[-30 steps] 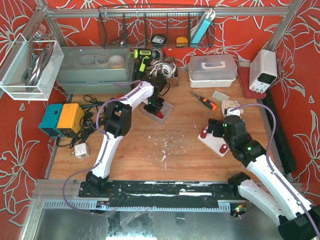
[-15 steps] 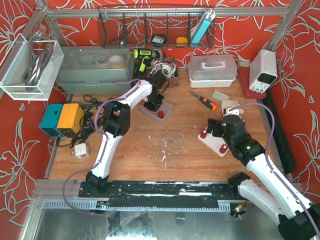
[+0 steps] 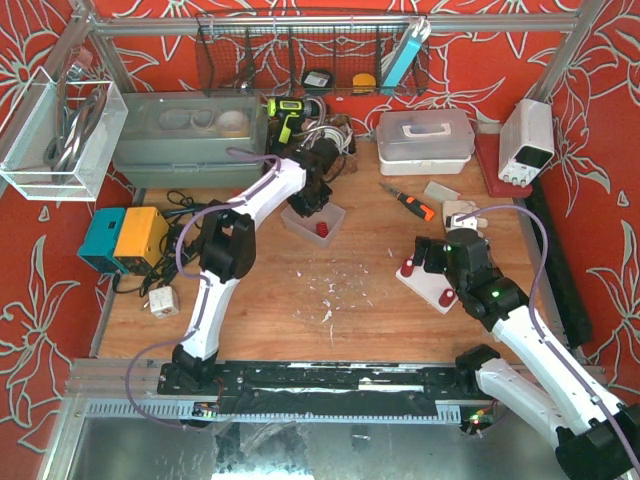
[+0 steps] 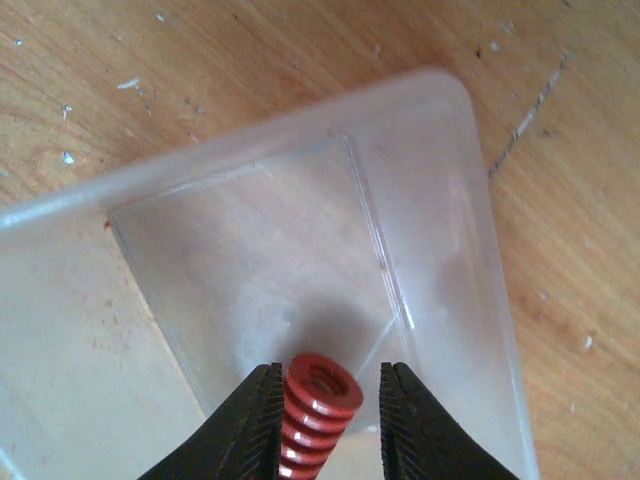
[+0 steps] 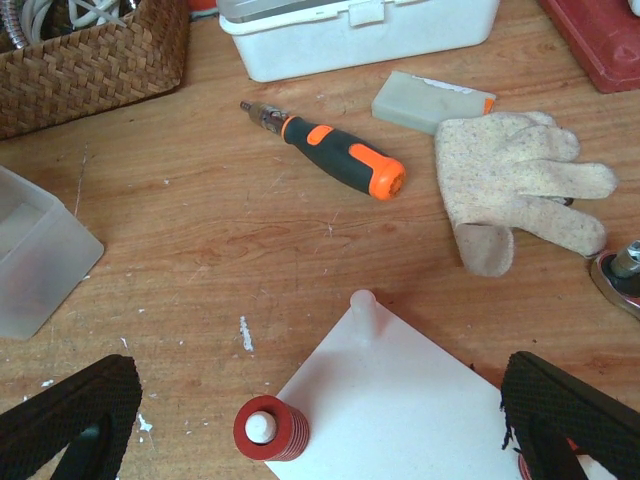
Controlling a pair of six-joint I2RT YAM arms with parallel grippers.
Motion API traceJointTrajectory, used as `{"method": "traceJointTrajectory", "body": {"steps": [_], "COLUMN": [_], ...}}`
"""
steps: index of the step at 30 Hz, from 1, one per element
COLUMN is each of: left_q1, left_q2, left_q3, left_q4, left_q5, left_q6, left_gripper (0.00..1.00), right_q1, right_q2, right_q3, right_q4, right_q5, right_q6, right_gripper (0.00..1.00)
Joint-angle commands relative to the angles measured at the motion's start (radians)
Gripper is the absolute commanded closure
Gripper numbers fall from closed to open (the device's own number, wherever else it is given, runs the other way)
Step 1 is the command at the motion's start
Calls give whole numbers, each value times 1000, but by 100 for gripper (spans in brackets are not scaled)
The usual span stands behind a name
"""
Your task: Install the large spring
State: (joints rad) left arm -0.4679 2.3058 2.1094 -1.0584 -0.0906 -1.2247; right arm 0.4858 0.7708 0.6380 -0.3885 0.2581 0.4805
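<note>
Wooden surface (image 3: 280, 290) backed by red floral walls (image 3: 600, 60). Left hand (image 4: 332, 372) held over clear tray (image 4: 450, 200), fingers slightly parted above red spring (image 4: 318, 400): neither finger touching coil. Spring lay on its side inside tray. Right hand (image 5: 320, 400) spread wide above white plate (image 5: 400, 410); 2 pegs capped by red springs (image 5: 271, 428), 1 bare peg (image 5: 363, 305).

The whole tabletop (image 3: 290, 290) is being viewed from high above its near edge by the fixed camera. The clear tray (image 4: 450, 250) is being looked straight down on, very near, by the left wrist camera. The white base plate (image 5: 400, 400), the screwdriver (image 5: 335, 165) and that tray's corner are being framed obliquely by the right wrist camera.
</note>
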Motion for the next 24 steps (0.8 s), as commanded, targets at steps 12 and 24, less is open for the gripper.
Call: {"method": "traceJointTrajectory", "body": {"steps": [12,24], "left_q1": [-97,-122], "left_q2": [-42,50], "left_q3": [-110,-97], "left_q4": [12,46], "left_q5": [-116,-47], "left_q6": [269,362], "left_gripper": [61,58], "right_q1": [10,10], "right_q2": [-33,-40], "right_q3": [-9,-11], "right_q4": [-2,-2], "right_q5": [8,12], "right_q6": [-8,-11], "right_gripper": [1,1]}}
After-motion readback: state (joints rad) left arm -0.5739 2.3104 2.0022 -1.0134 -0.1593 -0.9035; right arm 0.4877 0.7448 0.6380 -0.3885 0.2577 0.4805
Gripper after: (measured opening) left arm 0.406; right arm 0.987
